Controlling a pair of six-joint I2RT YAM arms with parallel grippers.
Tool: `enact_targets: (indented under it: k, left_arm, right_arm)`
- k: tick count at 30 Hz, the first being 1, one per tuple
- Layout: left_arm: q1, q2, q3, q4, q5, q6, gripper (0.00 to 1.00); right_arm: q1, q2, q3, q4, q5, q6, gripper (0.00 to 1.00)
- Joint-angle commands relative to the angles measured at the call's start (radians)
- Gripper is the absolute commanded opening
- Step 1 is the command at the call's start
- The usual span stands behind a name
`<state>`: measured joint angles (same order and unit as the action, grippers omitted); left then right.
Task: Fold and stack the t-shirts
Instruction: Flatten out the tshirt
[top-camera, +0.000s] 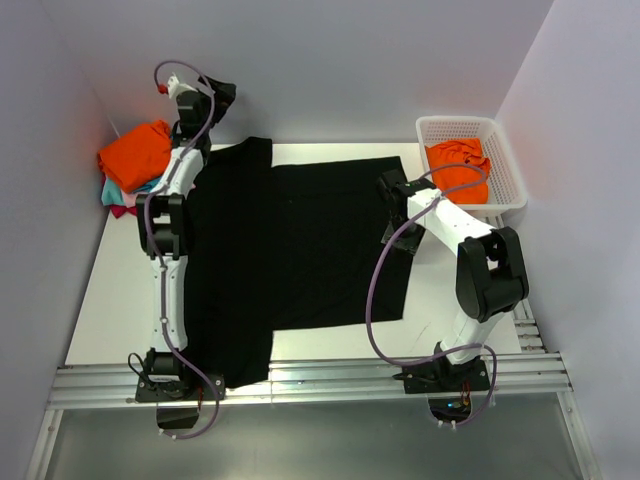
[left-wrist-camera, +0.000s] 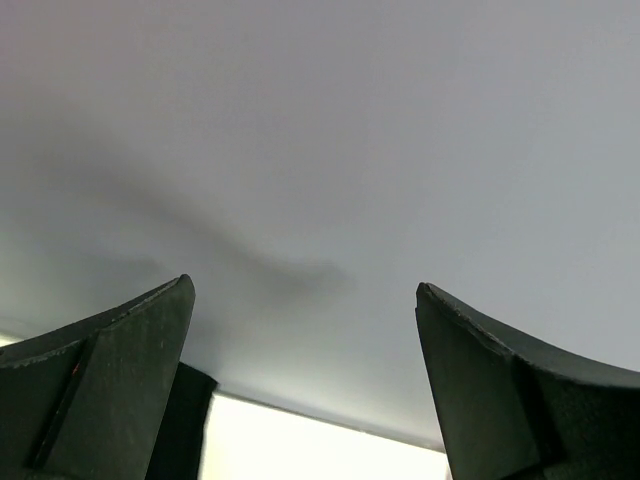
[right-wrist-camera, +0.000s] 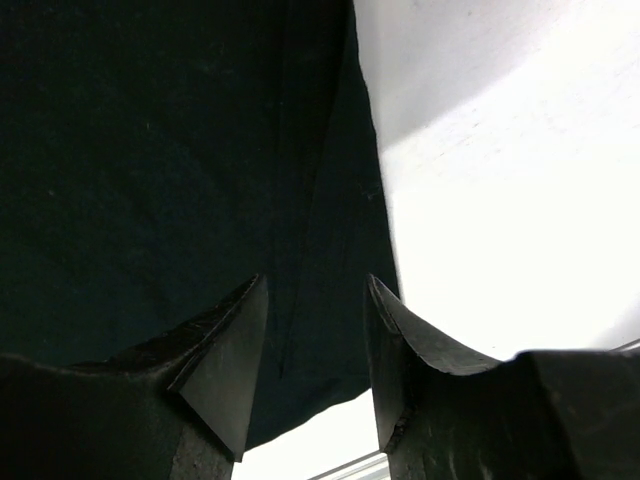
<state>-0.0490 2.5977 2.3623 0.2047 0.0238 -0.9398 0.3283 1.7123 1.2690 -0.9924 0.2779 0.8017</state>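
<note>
A large black t-shirt (top-camera: 290, 250) lies spread flat over the middle of the table. My right gripper (top-camera: 388, 186) is low over its far right edge. In the right wrist view it (right-wrist-camera: 316, 280) is open, with the black cloth (right-wrist-camera: 170, 150) and its edge lying flat under the gap. My left gripper (top-camera: 215, 97) is raised at the back wall beyond the shirt's far left corner. In the left wrist view it (left-wrist-camera: 303, 285) is open and empty, facing the wall. A folded orange t-shirt (top-camera: 135, 150) lies on teal and pink ones (top-camera: 115, 195) at the far left.
A white lattice basket (top-camera: 505, 165) stands at the back right with an orange t-shirt (top-camera: 460, 165) in it. Walls close in the table at the back and on both sides. A metal rail (top-camera: 320, 380) runs along the near edge.
</note>
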Motion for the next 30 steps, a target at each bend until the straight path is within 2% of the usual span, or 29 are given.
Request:
enact_targets:
  k: [1, 3, 5, 6, 8, 10, 12, 13, 16, 18, 19, 24, 30]
  left_arm:
    - [0.009, -0.232, -0.098, -0.029, 0.039, 0.013, 1.00]
    - [0.014, -0.350, -0.173, -0.154, 0.050, 0.047, 0.99]
    - [0.012, -0.439, -0.329, -0.253, 0.050, 0.105, 0.99]
    - [0.008, -0.482, -0.374, -0.295, 0.025, 0.140, 0.99]
    - [-0.021, -0.599, -0.484, -0.402, -0.019, 0.244, 0.99]
    - [-0.044, -0.710, -0.590, -0.558, -0.093, 0.263, 0.99]
    - [-0.055, -0.781, -0.662, -0.657, -0.070, 0.239, 0.99]
    - [-0.058, -0.845, -0.725, -0.785, -0.090, 0.225, 0.99]
    - [-0.092, -0.968, -0.865, -1.003, -0.149, 0.184, 0.99]
    - [-0.127, -1.036, -0.954, -1.068, -0.162, 0.161, 1.00]
    - [-0.136, -1.112, -1.048, -1.099, -0.159, 0.151, 0.99]
    - [-0.173, -1.393, -1.337, -1.120, -0.096, 0.072, 0.99]
    - [-0.178, -1.576, -1.471, -1.117, -0.042, -0.014, 0.95]
  right_arm:
    - [0.009, -0.045, 0.065, -0.009, 0.064, -0.018, 0.51]
    - [0.015, -0.069, 0.101, -0.011, 0.081, -0.051, 0.56]
    - [0.020, -0.121, 0.148, -0.005, 0.084, -0.078, 0.62]
    - [0.020, -0.143, 0.161, -0.002, 0.084, -0.087, 0.71]
    - [0.028, -0.210, 0.167, 0.012, 0.066, -0.116, 0.82]
    - [0.029, -0.276, 0.139, 0.021, 0.032, -0.124, 0.86]
    - [0.037, -0.327, 0.095, 0.026, 0.011, -0.111, 0.87]
    - [0.040, -0.386, 0.040, 0.037, -0.018, -0.107, 0.87]
    - [0.048, -0.503, -0.090, 0.063, -0.112, -0.082, 0.88]
    - [0.051, -0.554, -0.164, 0.084, -0.172, -0.079, 0.88]
    - [0.051, -0.584, -0.237, 0.115, -0.254, -0.082, 0.88]
    - [0.060, -0.528, -0.384, 0.172, -0.345, -0.114, 0.85]
    - [0.061, -0.367, -0.312, 0.206, -0.310, -0.160, 0.82]
